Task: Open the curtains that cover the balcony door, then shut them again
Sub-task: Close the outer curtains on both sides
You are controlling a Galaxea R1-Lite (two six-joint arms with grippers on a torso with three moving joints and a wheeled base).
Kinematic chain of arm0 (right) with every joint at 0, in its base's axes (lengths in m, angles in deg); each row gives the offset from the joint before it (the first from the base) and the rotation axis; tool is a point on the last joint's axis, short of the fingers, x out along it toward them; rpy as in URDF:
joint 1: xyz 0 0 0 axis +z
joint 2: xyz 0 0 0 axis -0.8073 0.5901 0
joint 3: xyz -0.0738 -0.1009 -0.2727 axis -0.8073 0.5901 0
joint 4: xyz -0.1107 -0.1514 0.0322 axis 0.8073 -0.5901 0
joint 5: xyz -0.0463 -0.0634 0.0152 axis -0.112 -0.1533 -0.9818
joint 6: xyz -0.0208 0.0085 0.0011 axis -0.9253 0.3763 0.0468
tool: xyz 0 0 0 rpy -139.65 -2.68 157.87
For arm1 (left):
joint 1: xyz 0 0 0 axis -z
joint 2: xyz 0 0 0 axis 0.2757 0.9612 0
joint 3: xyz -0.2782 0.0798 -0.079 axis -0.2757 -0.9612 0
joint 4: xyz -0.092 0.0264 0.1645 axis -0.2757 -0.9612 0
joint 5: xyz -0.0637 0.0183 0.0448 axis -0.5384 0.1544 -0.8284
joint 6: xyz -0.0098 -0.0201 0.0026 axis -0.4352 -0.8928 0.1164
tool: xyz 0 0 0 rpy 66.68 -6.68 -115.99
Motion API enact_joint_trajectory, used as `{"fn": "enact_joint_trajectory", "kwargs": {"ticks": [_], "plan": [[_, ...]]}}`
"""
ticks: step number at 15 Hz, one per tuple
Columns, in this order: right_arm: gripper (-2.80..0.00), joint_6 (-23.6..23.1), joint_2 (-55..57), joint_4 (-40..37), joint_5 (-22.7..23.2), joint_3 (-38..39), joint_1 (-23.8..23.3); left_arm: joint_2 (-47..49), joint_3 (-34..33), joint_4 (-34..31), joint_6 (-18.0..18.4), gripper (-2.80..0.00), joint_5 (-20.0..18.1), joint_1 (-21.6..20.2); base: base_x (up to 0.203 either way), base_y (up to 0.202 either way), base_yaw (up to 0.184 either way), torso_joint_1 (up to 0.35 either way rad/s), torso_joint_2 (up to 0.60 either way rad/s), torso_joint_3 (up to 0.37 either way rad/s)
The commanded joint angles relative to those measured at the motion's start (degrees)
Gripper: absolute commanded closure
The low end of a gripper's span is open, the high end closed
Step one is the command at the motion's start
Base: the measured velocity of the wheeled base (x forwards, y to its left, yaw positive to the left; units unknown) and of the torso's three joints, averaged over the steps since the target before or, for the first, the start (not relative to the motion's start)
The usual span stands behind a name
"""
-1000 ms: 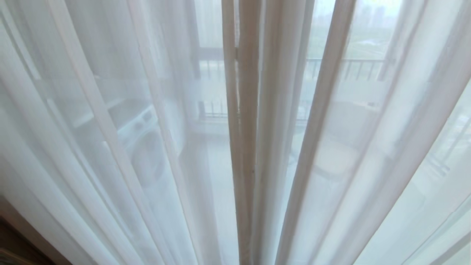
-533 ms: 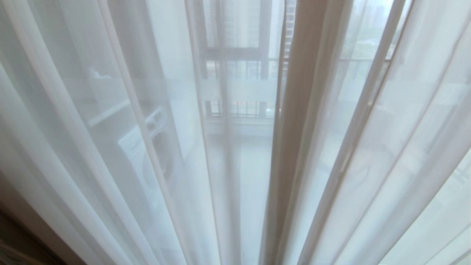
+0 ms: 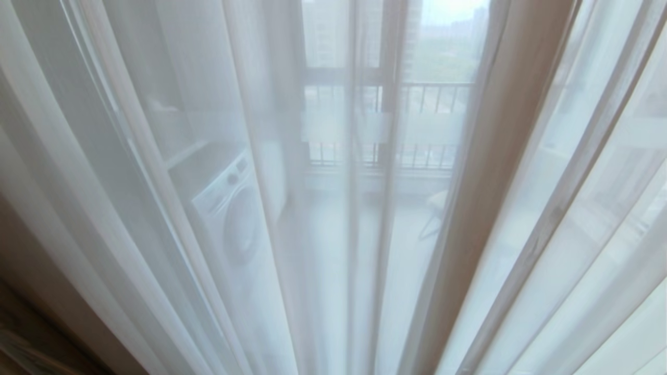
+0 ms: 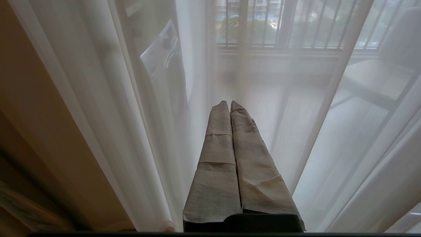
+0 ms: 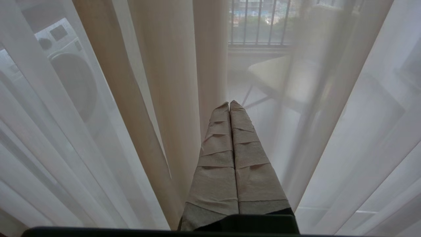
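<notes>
My left gripper and right gripper are pressed together, holding nothing, aimed at the curtains, which hang drawn.

The head camera looks forward and down, very near the sheer, its folds filling the frame. Each wrist camera sits behind its own claw and looks along it at the same fabric from close up: the left claw and the right claw rise from the frame's lower edge. All three views share the washer and the railing behind the sheer.
</notes>
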Motion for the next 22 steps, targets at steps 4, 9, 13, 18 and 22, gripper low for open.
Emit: {"fn": "enact_joint_trajectory", "kwargs": {"ticks": [4, 9, 13, 18, 22], "plan": [[0.0, 0.0, 0.0, 0.04, 0.0, 0.0, 0.01, -0.1, 0.03, 0.04, -0.1, 0.0, -0.03, 0.0, 0.0, 0.194, 0.0, 0.0, 0.0, 0.004], [0.0, 0.0, 0.0, 0.04, 0.0, 0.0, 0.01, -0.1, 0.02, 0.04, -0.11, 0.0, -0.03, 0.0, 0.0, 0.191, -0.016, 0.0, 0.0, 0.001], [0.0, 0.0, 0.0, 0.04, 0.0, 0.0, 0.01, -0.1, 0.04, 0.04, -0.19, 0.0, -0.03, 0.0, 0.0, 0.19, 0.001, -0.001, 0.0, 0.002], [0.0, 0.09, 0.0, 0.04, 0.0, 0.0, 0.01, -0.1, 0.04, 0.13, -0.28, 0.0, -0.03, 0.0, 0.0, 0.193, 0.0, 0.005, 0.0, 0.004], [0.0, 0.0, 0.0, 0.04, 0.0, 0.0, 0.01, -0.1, 0.04, 0.13, -0.28, 0.0, -0.03, 0.0, 0.0, 0.193, -0.021, 0.003, 0.0, 0.001]]}}
